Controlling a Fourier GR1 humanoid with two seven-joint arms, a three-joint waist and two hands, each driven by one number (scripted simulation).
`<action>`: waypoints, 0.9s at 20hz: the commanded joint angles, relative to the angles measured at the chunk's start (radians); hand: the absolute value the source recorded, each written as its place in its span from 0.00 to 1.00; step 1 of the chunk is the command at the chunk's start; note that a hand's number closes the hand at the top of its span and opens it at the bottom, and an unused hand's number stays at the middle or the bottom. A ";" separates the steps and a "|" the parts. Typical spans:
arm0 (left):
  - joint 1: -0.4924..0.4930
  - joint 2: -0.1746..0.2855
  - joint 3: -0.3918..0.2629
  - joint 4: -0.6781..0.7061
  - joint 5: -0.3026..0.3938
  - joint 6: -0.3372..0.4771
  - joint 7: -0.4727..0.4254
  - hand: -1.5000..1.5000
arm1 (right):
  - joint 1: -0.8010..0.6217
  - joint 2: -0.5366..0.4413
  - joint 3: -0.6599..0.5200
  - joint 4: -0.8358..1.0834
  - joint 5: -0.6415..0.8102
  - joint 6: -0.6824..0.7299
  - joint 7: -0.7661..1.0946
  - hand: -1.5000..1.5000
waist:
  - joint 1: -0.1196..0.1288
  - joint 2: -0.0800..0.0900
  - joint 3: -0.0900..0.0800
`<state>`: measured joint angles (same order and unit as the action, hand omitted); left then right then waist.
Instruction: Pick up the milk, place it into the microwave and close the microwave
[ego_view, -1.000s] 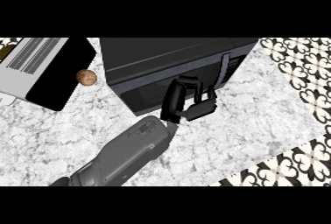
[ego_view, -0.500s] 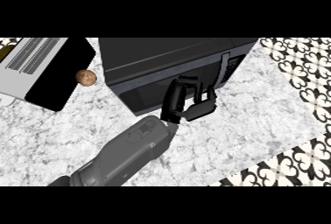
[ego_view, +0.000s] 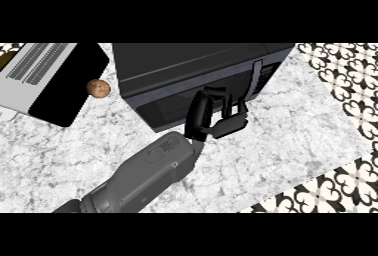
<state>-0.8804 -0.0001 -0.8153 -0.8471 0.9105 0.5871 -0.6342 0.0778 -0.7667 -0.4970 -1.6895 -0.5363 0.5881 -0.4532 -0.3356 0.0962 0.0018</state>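
1. Table: white-grey marbled top. It fills most of the frame and runs from the left edge to the lower right.

2. Microwave: a dark box at upper centre, seen from above and turned at a slant. Its front faces the bottom of the frame, slightly to the right. The door looks closed flat against the body, though the dark front makes this hard to confirm. A grey vertical handle stands near the right end of the front.

3. Forearm: grey. It enters at the lower left edge and slants up and right towards the microwave's front.

4. Flat grey unit: lies at the upper left, cut by the frame edge. It has a ribbed panel and a black end that faces the microwave. It stands well apart from the arm.

5. Patterned black-and-white tiling: borders the table along the right edge and at the lower right corner.

6. Left robot hand: black, at centre frame, just in front of the microwave door and below the handle.
   - The long fingers are curled over to the right in front of the door.
   - The rest of the hand is to their left.
   - It grips nothing.

7. Small brown round item: lies on the table between the grey unit and the microwave's left corner, well left of the hand.

8. Milk: no carton shows on the table or in the hand, so its place cannot be told.
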 joint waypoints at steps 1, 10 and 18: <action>-0.077 0.000 0.038 0.071 0.029 -0.012 0.007 1.00 | -0.022 -0.025 -0.012 0.027 0.006 0.004 0.000 0.00 | -0.002 0.015 -0.001; -0.097 0.000 0.014 0.078 0.067 -0.018 -0.017 1.00 | -0.052 -0.033 -0.009 0.115 -0.046 0.042 -0.004 0.00 | 0.007 0.019 0.005; -0.101 0.000 -0.008 0.093 0.094 -0.027 -0.043 1.00 | -0.089 -0.060 -0.018 0.177 -0.092 0.062 0.015 0.00 | 0.015 0.022 0.004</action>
<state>-0.9081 -0.0005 -0.8559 -0.8293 0.9867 0.5816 -0.6967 0.0081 -0.8181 -0.5146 -1.5456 -0.6108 0.6262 -0.4306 -0.3248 0.1046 0.0074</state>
